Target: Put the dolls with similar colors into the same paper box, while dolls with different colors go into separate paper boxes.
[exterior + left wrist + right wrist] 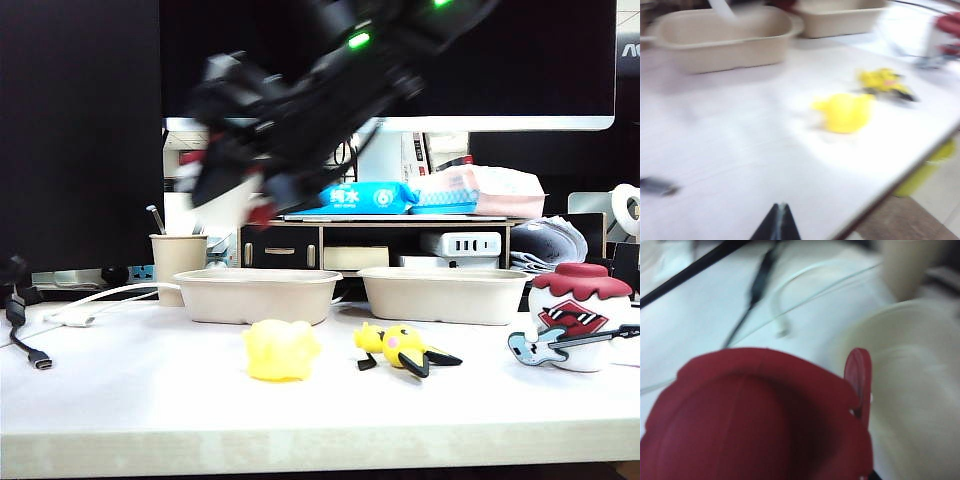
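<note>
A blurred black arm reaches across from the upper right, and its right gripper [232,200] hangs above the left paper box [258,293], shut on a white doll with a dark-red cap [750,415]. That cap fills the right wrist view, with the box [920,390] beside it. A yellow blob doll [281,350] and a yellow black-eared doll [405,348] lie in front of the boxes. The white guitar doll [580,315] stands at the right, next to the second paper box [445,293]. My left gripper [781,207] is shut and empty over the table near its front edge, short of the blob [845,112].
A beige pen cup [177,262] stands just left of the left box. Black and white cables [30,340] lie at the far left. Behind the boxes a wooden shelf carries tissue packs [365,197] under a monitor. The table's front edge [900,177] is close to my left gripper.
</note>
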Robot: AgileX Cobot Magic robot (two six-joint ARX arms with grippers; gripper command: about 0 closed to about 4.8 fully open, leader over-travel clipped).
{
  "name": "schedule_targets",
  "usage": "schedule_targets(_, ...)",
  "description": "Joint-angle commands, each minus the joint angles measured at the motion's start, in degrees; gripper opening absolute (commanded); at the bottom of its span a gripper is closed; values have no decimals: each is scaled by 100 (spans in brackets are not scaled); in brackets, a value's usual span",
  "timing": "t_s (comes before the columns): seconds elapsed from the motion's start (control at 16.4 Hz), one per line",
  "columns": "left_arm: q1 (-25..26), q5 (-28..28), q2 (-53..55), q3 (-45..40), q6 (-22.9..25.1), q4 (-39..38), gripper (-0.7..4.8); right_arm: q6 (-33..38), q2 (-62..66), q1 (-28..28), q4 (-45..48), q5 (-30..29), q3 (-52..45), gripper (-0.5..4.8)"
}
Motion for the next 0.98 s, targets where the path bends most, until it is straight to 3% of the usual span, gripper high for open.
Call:
schedule_targets(0.06, -79, 31, -584, 4, 20, 68, -5, 4, -249, -533, -348, -31, 39, 176)
schedule_targets(0.24, 162, 26, -955, 4, 22, 153, -5, -20, -264, -1209, -577, -13, 39, 176)
schedule_targets(0.43, 675, 13, -955, 4, 20, 138, -5, -46, -243, -1744, -544, 520, 39, 175)
schedule_targets(0.55, 708, 20, -955, 4, 20, 127, -5, -46, -15, -2033, -310, 706, 37, 174)
schedule_targets(0.85, 708, 15, -955, 4, 20, 118, -5, -66, 549, -2092, 221, 817, 39, 175)
schedule_targets(0.98, 708, 15, -955, 4, 20, 114, -5, -66, 597, -2092, 234, 1261, 39, 180)
